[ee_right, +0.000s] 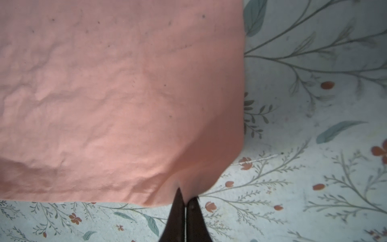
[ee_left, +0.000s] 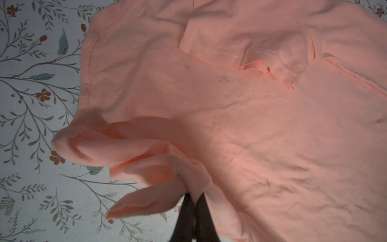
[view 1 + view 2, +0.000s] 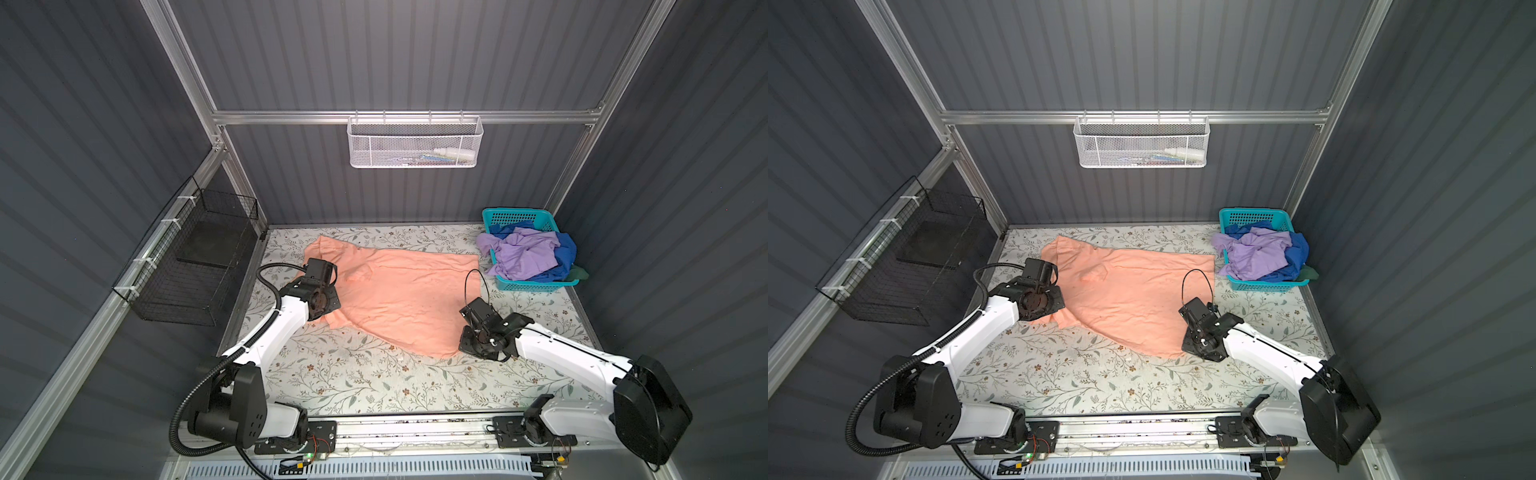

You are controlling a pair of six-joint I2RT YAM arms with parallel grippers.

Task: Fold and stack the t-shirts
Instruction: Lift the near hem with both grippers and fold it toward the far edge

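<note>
A peach-orange t-shirt (image 3: 399,295) (image 3: 1133,299) lies spread and wrinkled across the floral table, plain side up. My left gripper (image 2: 194,196) (image 3: 322,307) is shut on a bunched fold at the shirt's left, sleeve end, lifting it slightly off the table. My right gripper (image 1: 186,198) (image 3: 467,343) is shut on the near right corner of the hem (image 1: 188,184). More t-shirts sit heaped in the teal basket (image 3: 536,286) at the back right: a lavender one (image 3: 523,253) on top, a royal blue one (image 3: 565,249) under it, and a dark green one (image 3: 579,273) at the edge.
A black wire basket (image 3: 199,257) hangs on the left wall. A white mesh basket (image 3: 415,143) hangs on the back rail. Bare floral table (image 3: 353,374) stretches in front of the shirt toward the arm bases.
</note>
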